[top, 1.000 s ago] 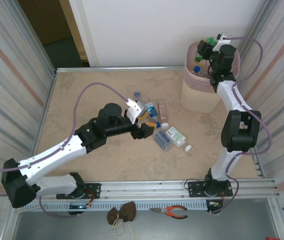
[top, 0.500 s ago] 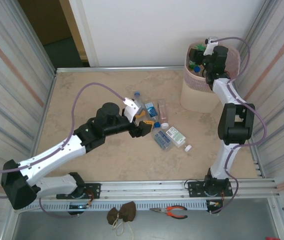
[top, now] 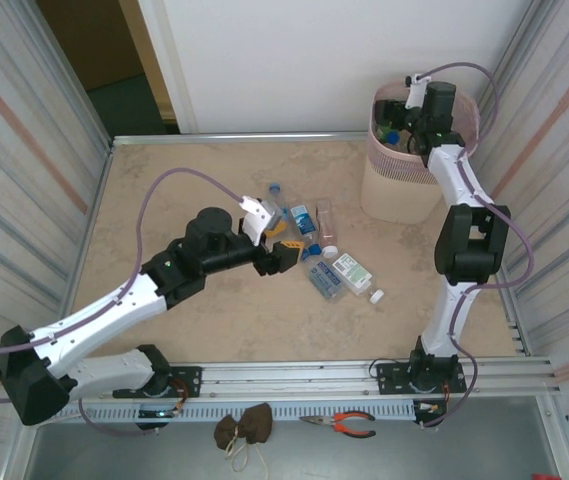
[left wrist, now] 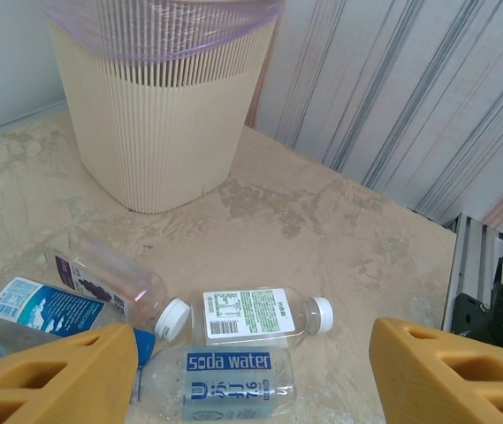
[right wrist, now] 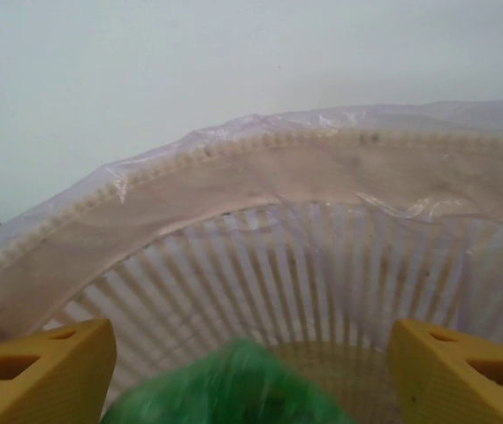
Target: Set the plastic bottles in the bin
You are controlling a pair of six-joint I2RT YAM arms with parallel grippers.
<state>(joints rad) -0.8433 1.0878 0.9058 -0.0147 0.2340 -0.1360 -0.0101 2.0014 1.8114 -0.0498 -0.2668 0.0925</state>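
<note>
The right gripper (top: pixel 411 112) hangs over the mouth of the bin (top: pixel 394 190), and its fingers have just sprung apart. A second ago they carried a green bottle above the rim. Now that green bottle (right wrist: pixel 233 393) is a blur between the spread fingers, with a gap on at least one side, dropping past the bin's ribbed wall. I'd count that one as delivered, which leaves the right arm free to go back for more.

Well away from the bin, out on the open table, the left gripper (top: pixel 282 255) has hardly stirred. Its fingers stand apart, holding nothing, above the remaining bottles (top: pixel 324 265). A soda water bottle (left wrist: pixel 229 380) lies ahead of the fingers, to their right, and a white-capped bottle (left wrist: pixel 260 315) sits just on its bin side. A handful are still outside the bin, so the job is not done.
</note>
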